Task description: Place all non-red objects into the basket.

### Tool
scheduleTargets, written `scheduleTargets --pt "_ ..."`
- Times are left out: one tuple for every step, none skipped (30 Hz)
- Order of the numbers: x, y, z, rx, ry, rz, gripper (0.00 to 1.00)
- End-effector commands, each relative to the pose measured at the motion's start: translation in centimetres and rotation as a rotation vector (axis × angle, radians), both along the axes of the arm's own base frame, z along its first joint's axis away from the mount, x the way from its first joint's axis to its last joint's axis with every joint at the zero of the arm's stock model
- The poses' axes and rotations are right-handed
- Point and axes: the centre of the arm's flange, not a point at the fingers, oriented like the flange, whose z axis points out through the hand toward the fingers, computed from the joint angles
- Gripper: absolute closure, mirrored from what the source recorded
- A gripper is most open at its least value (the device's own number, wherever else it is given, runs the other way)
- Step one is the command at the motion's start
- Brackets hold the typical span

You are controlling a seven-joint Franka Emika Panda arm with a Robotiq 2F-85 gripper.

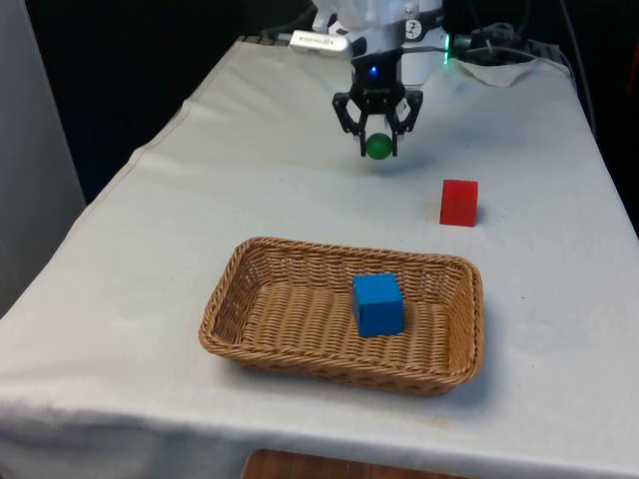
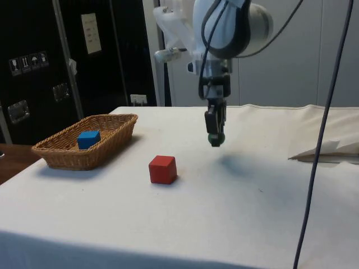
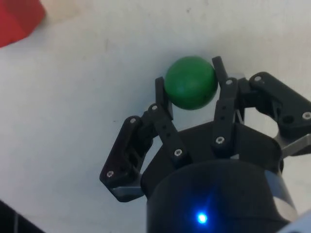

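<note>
Gripper [image 1: 378, 146] hangs above the counter [image 1: 200, 200], fingers [image 3: 164, 104] clamped on a green ball [image 1: 378, 147], one finger on each side of it. The ball is lifted clear of the cloth: the side view shows the ball [image 2: 215, 139] above its own soft shadow, and the gripper [image 2: 215, 138] points straight down. In the wrist view the ball [image 3: 190, 82] sits right at the fingertips, gripper [image 3: 190, 86] closed snug around it.

Landmark is the wicker basket [image 1: 230, 299], at the near end of the counter. A blue cube [image 1: 377, 304] lies inside the basket, toward the front view's right half, resting on the woven floor; whether it touches a wall is hard to tell. The side view shows the basket [image 2: 115, 131] with the blue cube [image 2: 88, 139] in it.

A red cube [image 1: 458, 203] stands on the cloth beyond the basket's far right corner, apart from it. In the side view the red cube [image 2: 162, 169] sits between the basket and the gripper. A corner of the red cube [image 3: 17, 19] shows in the wrist view.

The held ball hovers beyond the basket's far rim, well apart from it, on the robot's side.
</note>
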Motion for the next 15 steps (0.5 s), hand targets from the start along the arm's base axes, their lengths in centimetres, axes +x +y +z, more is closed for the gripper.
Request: scheduleTargets --pt "0.4 -0.2 0.1 -0.009 0.011 -0.001 1.0" --pt "0.7 -0.1 0.6 -0.006 0.008 0.0 1.0" --pt "1.0 -0.2 0.9 -0.003 0.005 -0.001 1.0" --pt "1.0 0.0 1.1 0.009 -0.006 0.002 1.0" --pt "1.6 -0.1 1.6 0.003 0.002 0.002 1.0" --pt "1.9 -0.1 2.0 0.007 0.0 0.003 1.0" --pt "2.2 -0.1 2.3 0.011 -0.003 0.004 1.0" --pt "2.4 -0.1 2.6 0.015 -0.004 0.004 1.0" --pt "2.8 0.0 3.0 0.019 -0.004 0.006 1.0" --pt "3.4 0.0 3.7 0.027 -0.01 0.007 1.0" --pt "3.7 0.0 3.9 0.03 -0.01 0.009 1.0" --pt "3.2 0.1 3.5 0.033 -0.016 0.008 1.0" --pt "3.7 0.0 3.9 0.03 -0.01 0.009 1.0" --pt "4.4 0.1 4.6 0.035 -0.013 0.011 1.0" --pt "4.7 0.2 4.8 0.037 -0.014 0.013 1.0"
